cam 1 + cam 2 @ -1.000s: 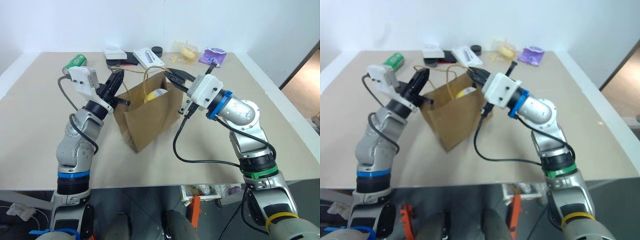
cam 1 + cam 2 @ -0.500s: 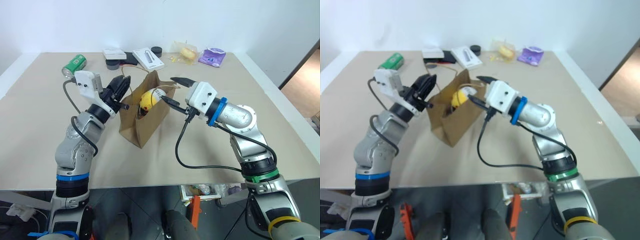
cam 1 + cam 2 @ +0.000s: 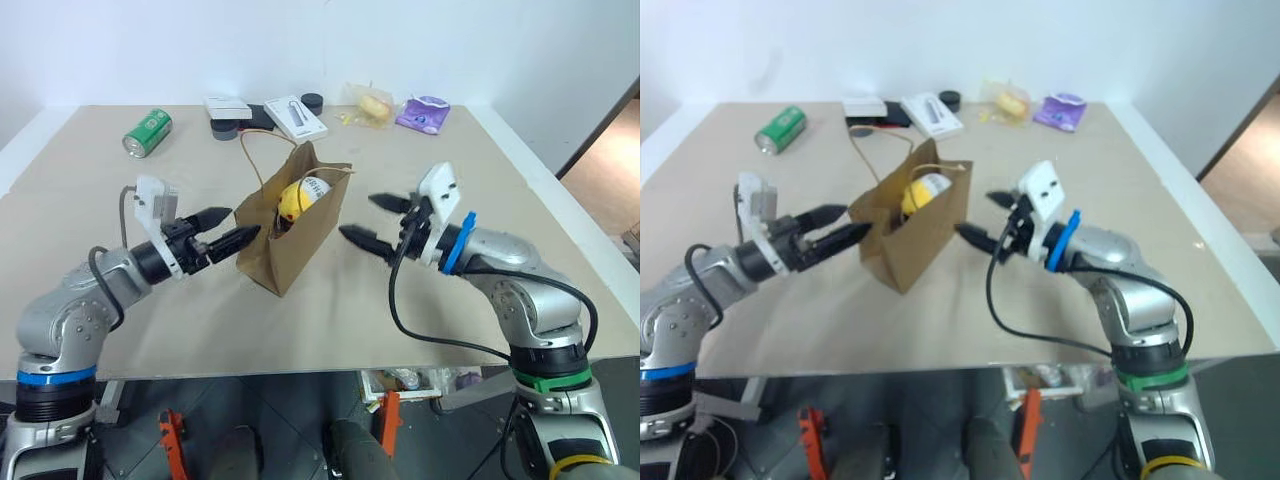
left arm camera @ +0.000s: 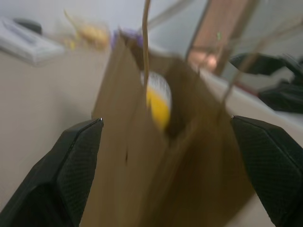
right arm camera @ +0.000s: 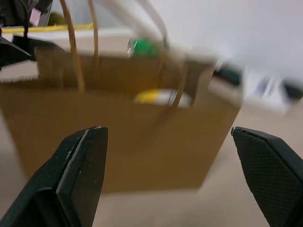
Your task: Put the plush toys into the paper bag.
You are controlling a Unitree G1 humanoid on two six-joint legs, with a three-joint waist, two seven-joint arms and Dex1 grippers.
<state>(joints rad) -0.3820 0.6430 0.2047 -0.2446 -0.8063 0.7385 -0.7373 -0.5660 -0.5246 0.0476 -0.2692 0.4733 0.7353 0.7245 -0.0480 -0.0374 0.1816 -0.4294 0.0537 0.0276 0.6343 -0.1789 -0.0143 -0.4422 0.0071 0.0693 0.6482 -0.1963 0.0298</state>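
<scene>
The brown paper bag stands on the table with its mouth open and its twine handles loose. A round yellow plush toy with a white patch sits inside, its top showing above the rim; it also shows in the left wrist view as the yellow toy. My left gripper is open and level just left of the bag, its fingers close to the bag's side and holding nothing. My right gripper is open to the right of the bag, a short gap away, also empty. Deeper inside the bag is hidden.
At the back of the table lie a green can, white boxes, a black round object, a yellow item in a clear wrapper and a purple packet. The table's front edge runs below both arms.
Both grippers went from shut at the bag's top to open, let go, and dropped down and outward to either side. The bag settled on the table, more of the toy showing.
</scene>
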